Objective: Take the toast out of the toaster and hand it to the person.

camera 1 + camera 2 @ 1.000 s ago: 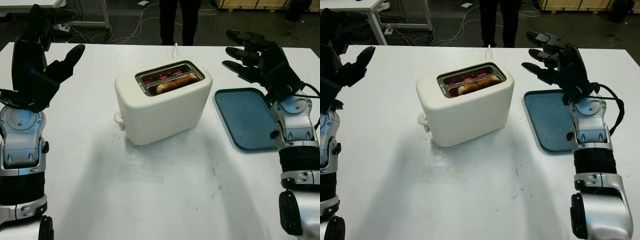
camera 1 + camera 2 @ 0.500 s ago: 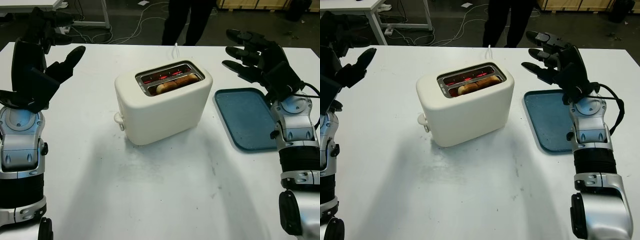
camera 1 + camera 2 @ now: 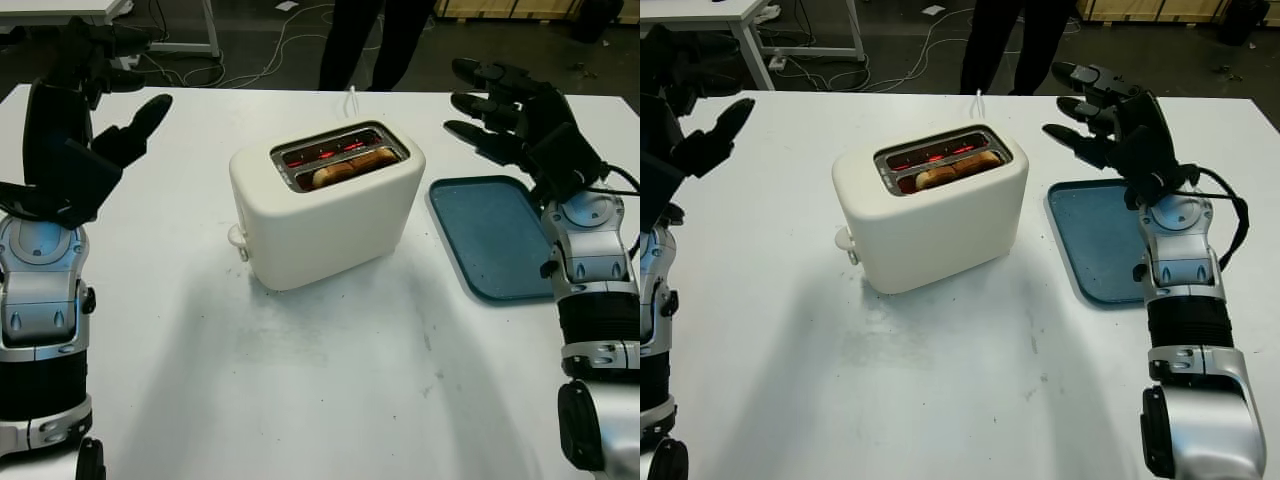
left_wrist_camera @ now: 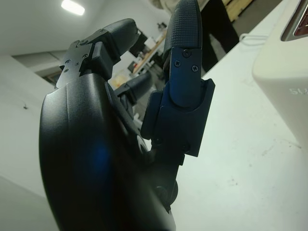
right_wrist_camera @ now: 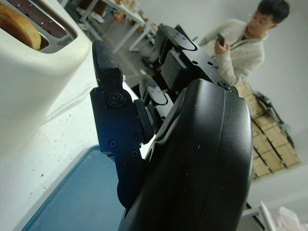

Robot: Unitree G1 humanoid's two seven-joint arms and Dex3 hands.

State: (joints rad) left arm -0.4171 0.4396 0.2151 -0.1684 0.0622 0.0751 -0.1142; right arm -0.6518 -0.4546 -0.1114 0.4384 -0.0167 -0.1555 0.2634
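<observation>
A cream toaster (image 3: 325,205) stands mid-tabletop (image 3: 330,380), its toast (image 3: 352,165) sitting in the front slot, the elements glowing red behind it. The left hand (image 3: 85,120) is raised, open and empty, well left of the toaster. The right hand (image 3: 515,115), also open and empty, is above the far end of a blue tray (image 3: 495,235). A person (image 3: 365,40) stands beyond the far edge.

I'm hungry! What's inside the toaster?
Toast sits in the toaster's front slot, only its brown top edge showing. The back slot glows red; whether it holds bread is hidden. Both hands are open, away from it.
</observation>
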